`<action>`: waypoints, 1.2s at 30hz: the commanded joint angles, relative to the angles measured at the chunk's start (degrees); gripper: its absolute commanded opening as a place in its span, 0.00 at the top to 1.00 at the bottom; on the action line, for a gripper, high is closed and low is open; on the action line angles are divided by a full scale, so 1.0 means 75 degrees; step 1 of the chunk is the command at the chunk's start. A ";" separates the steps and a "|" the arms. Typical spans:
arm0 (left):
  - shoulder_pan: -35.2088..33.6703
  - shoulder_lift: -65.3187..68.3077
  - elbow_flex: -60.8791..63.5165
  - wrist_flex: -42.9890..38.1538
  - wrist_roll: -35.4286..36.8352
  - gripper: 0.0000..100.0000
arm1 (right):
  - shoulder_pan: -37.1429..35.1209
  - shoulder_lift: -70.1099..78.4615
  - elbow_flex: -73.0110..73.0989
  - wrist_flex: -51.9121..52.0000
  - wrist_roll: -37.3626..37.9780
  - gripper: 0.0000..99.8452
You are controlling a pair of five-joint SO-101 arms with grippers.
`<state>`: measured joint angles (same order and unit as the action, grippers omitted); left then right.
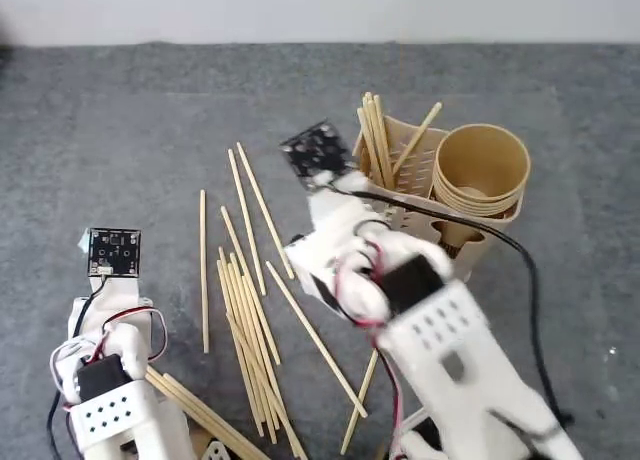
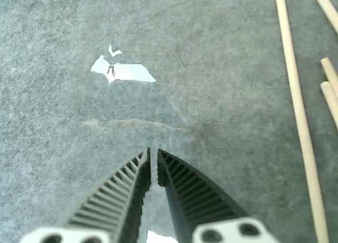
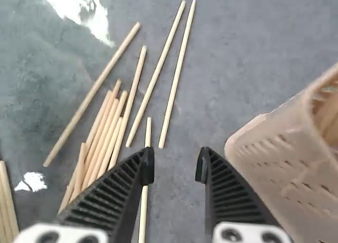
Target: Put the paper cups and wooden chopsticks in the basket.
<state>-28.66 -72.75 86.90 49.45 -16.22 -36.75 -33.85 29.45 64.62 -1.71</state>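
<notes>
A beige slatted basket [image 1: 405, 195] stands at the back right, holding stacked paper cups [image 1: 482, 170] and several upright wooden chopsticks [image 1: 378, 140]. Several more chopsticks [image 1: 245, 310] lie scattered on the grey mat in the middle. My right gripper [image 3: 174, 164] is open and empty above the mat, with the basket wall [image 3: 290, 158] close beside it and a bundle of chopsticks [image 3: 108, 134] on its other side. One chopstick [image 3: 145, 201] runs under a finger. My left gripper [image 2: 153, 154] is shut on nothing over bare mat, with a chopstick [image 2: 298, 105] off to one side.
The right arm [image 1: 440, 330] stretches from the front edge toward the basket, its black cable [image 1: 525, 270] trailing beside it. The left arm [image 1: 105, 380] sits at the front left corner. A white scrap [image 2: 124, 71] marks the mat ahead of the left gripper.
</notes>
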 commanded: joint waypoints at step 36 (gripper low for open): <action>0.0059 -0.0070 -0.0064 -0.0152 -0.0070 0.97 | -0.0486 1.0731 -0.8990 -0.0287 -0.0047 0.71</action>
<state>-28.66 -72.75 86.90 49.45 -16.22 -40.00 46.77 -33.85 62.95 -1.89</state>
